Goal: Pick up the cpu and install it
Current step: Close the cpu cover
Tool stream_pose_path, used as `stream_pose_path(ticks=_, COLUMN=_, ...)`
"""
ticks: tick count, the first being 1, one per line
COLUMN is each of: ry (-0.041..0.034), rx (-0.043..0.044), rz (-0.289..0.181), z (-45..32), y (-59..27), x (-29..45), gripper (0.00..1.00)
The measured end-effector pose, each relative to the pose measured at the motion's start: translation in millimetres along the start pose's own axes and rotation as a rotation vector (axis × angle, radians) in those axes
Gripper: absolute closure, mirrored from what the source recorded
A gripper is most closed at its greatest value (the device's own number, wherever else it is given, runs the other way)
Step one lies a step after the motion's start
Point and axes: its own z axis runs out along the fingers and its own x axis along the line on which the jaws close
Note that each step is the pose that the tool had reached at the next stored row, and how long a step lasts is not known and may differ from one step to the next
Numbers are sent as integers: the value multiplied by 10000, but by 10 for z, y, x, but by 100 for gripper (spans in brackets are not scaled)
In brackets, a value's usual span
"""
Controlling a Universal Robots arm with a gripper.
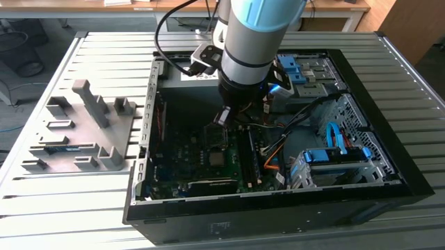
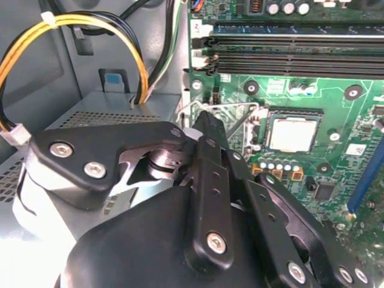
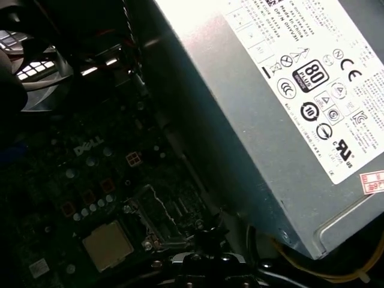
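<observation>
Over the open computer case (image 1: 389,172) the arm reaches down from above, its gripper (image 1: 222,117) hanging just above the green motherboard (image 1: 201,166) near the middle of the case. Seen from the second wrist view, the gripper (image 2: 207,123) has its dark fingers (image 2: 210,180) drawn together to a narrow tip with nothing between them — clenched on no object.

The cpu (image 2: 291,133) lies flat in its socket on the motherboard (image 2: 354,144), its dull silver top facing up, close beside the fingertip but apart from it. The first wrist view shows the same chip (image 3: 108,245) seated square in the board, with the metal socket frame (image 3: 159,219) standing open next to it.

Black memory slots (image 2: 288,57) run along the board just beyond the socket. Yellow and black cables (image 2: 90,30) loop over the grey power supply (image 3: 288,120), which sits next to the board.

On the exterior view's left — outside the case — a grey parts holder (image 1: 83,133) rests on the slatted table (image 1: 62,208).
</observation>
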Motion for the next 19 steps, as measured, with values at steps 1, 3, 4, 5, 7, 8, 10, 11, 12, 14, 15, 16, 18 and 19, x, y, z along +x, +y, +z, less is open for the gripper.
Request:
stream_pose_path(ticks=1, ry=42, rx=23, rz=-7, z=-1, y=-1, x=1, gripper=90)
stream_pose_path(ticks=3, ry=148, rx=81, rz=-26, z=-2, y=-1, x=3, gripper=90)
stream_pose_path(ticks=4, ry=204, rx=112, rz=-42, z=-1, y=-2, x=4, gripper=90)
stream_pose_path(ticks=5, ry=259, rx=142, rz=-59, z=-1, y=-3, x=6, gripper=90)
stream_pose_path(ticks=7, ry=352, rx=191, rz=-88, z=-2, y=-4, x=11, gripper=90)
stream_pose_path(ticks=8, ry=395, rx=213, rz=-100, z=-3, y=-4, x=15, gripper=90)
stream_pose_path(ticks=10, ry=474, rx=255, rz=-125, z=-3, y=-6, x=22, gripper=90)
stream_pose_path(ticks=11, ry=517, rx=279, rz=-139, z=-4, y=-6, x=25, gripper=90)
stream_pose_path(ticks=12, ry=562, rx=302, rz=-152, z=-5, y=-7, x=28, gripper=90)
stream_pose_path(ticks=14, ry=659, rx=355, rz=-177, z=-4, y=-7, x=31, gripper=90)
stream_pose_path(ticks=15, ry=713, rx=385, rz=-189, z=-4, y=-6, x=32, gripper=90)
stream_pose_path(ticks=16, ry=770, rx=416, rz=-199, z=-4, y=-6, x=34, gripper=90)
stream_pose_path(ticks=18, ry=883, rx=479, rz=-216, z=-4, y=-3, x=39, gripper=90)
stream_pose_path(ticks=19, ry=935, rx=507, rz=-225, z=-5, y=-2, x=42, gripper=90)
